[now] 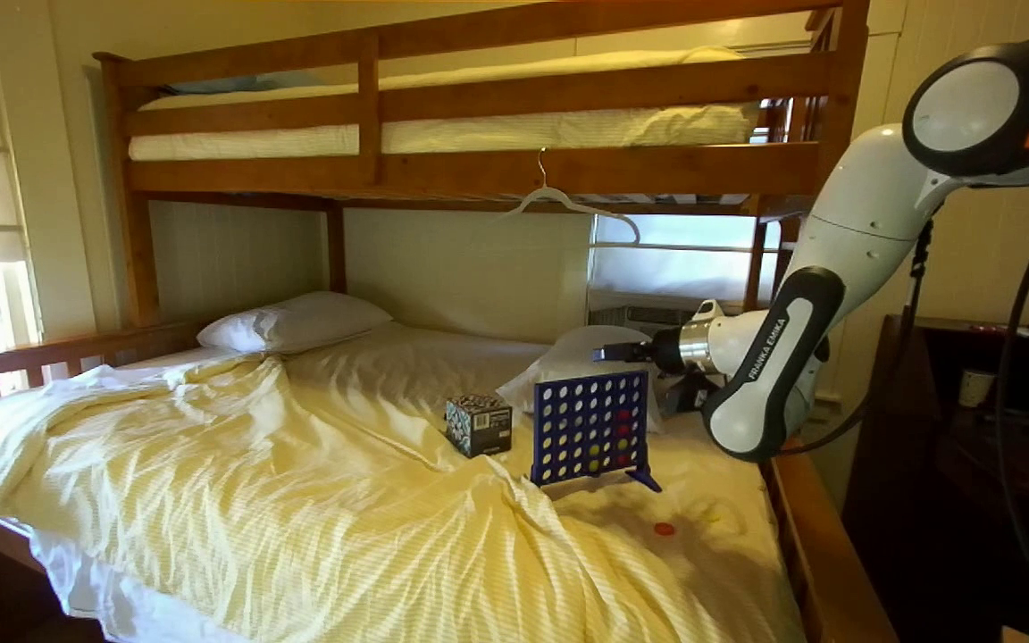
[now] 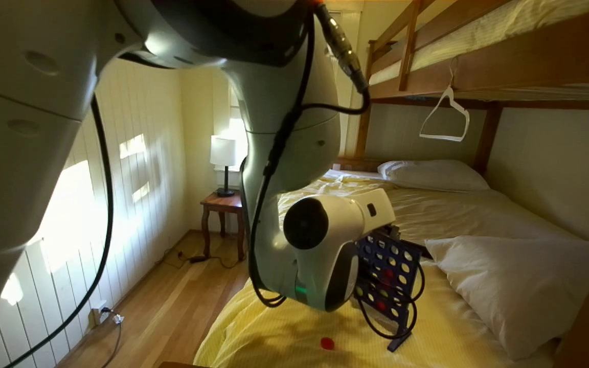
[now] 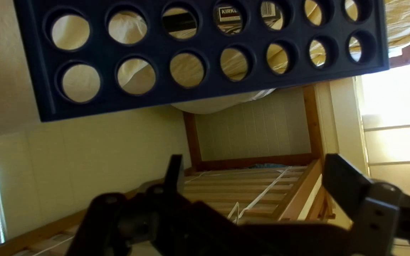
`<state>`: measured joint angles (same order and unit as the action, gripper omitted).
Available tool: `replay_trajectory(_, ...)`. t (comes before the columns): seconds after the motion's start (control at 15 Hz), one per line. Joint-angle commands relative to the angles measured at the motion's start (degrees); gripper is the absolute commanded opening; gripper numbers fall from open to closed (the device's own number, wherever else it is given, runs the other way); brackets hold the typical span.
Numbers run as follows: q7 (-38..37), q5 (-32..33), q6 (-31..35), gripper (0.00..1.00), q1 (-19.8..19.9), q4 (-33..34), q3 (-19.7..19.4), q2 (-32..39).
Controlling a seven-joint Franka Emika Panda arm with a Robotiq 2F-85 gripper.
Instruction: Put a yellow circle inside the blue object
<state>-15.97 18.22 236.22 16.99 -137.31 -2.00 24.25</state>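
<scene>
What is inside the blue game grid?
Inside the blue game grid sit red discs and apparently yellow discs, too small to count. The wrist view shows only two rows, both see-through. In an exterior view, the arm covers part of the grid.

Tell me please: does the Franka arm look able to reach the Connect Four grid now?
Probably yes: the open fingers appear higher than the Connect Four grid, and the wrist view shows nothing blocking its top edge.

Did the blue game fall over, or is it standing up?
Standing up. In an exterior view, the blue game grid rises upright from the bed, with its side foot down at the bottom.
</scene>
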Motion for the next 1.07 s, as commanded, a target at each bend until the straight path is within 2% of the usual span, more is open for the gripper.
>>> replay_trajectory(0.0, -5.2, 5.7, -3.0, 1.0, 2.4, -3.9, -0.1, -4.8)
replay_trajectory(0.4, -11.7, 13.6, -16.9, 1.0, 5.4, -6.4, 0.0, -9.9)
replay_trajectory(0.73, -14.1, 15.6, -29.1, 1.0, 6.6, -7.0, 0.3, -13.5)
replay_trajectory(1.0, -16.0, 19.0, -35.2, 1.0, 8.0, -6.6, 1.7, -14.7)
